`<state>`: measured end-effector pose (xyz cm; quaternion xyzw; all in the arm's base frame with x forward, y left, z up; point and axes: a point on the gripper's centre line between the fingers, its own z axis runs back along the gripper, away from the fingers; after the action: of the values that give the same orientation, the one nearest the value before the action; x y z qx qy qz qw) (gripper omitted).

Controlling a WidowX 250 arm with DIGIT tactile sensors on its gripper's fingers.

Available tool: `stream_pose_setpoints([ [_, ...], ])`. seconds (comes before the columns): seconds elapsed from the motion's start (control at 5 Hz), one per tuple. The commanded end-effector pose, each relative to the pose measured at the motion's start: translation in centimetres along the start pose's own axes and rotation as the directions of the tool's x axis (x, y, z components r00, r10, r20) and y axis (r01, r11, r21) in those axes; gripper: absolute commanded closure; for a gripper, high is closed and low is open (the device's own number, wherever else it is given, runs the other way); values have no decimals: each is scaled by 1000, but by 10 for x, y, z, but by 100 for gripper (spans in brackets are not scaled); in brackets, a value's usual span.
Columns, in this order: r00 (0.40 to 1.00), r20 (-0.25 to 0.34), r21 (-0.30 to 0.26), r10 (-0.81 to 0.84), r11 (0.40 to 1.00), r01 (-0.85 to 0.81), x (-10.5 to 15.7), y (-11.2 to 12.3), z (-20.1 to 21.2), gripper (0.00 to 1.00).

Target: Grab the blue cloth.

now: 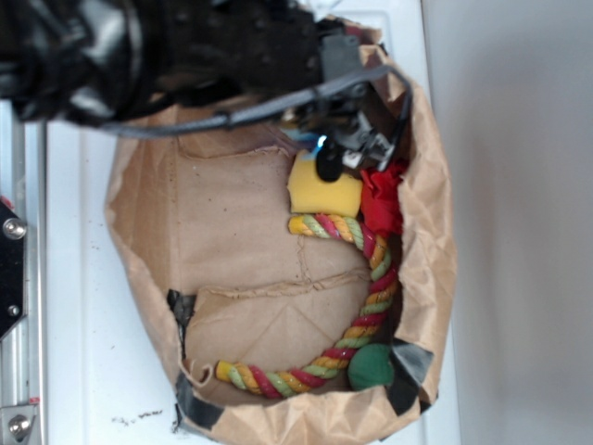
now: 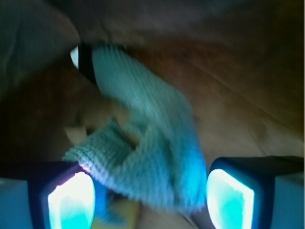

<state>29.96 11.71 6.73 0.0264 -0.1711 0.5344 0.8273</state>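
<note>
Two pads are showing at the bottom of the wrist view, one pad (image 2: 71,200) on the left, the other on the right, so my end effector (image 2: 150,200) is standing wide with nothing between the jaws yet. The blue cloth (image 2: 152,157) is lying crumpled on the brown paper directly ahead, its lower fold reaching down into the gap between the pads. In the exterior view my end effector (image 1: 347,148) is hanging over the top corner of the paper bag (image 1: 422,260), right above the yellow sponge block (image 1: 324,193) and next to the red fabric wad (image 1: 382,199); I'm covering the cloth there, only a sliver of blue is peeking out. The rope toy (image 1: 371,278) and green ball (image 1: 371,366) are sitting well clear, lower in the bag. I'm reading this as the final approach, pre-grasp. Next move is calling for a short descent so both pads are straddling the thick fold, then closing. Watching that the sponge just beside doesn't get pinched along with it.
</note>
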Motion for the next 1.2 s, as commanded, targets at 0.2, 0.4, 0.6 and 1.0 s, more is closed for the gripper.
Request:
stream_pose_setpoints([
  [0.2, 999, 33, -58, 12, 998, -10, 6, -7, -11, 0],
  [0.4, 999, 36, -64, 28, 998, -26, 3, -5, -10, 100],
  [0.6, 999, 40, -75, 24, 997, -21, 7, -5, -4, 100],
  [1.0, 999, 45, -107, 6, 994, -1, 23, 5, 31, 100],
])
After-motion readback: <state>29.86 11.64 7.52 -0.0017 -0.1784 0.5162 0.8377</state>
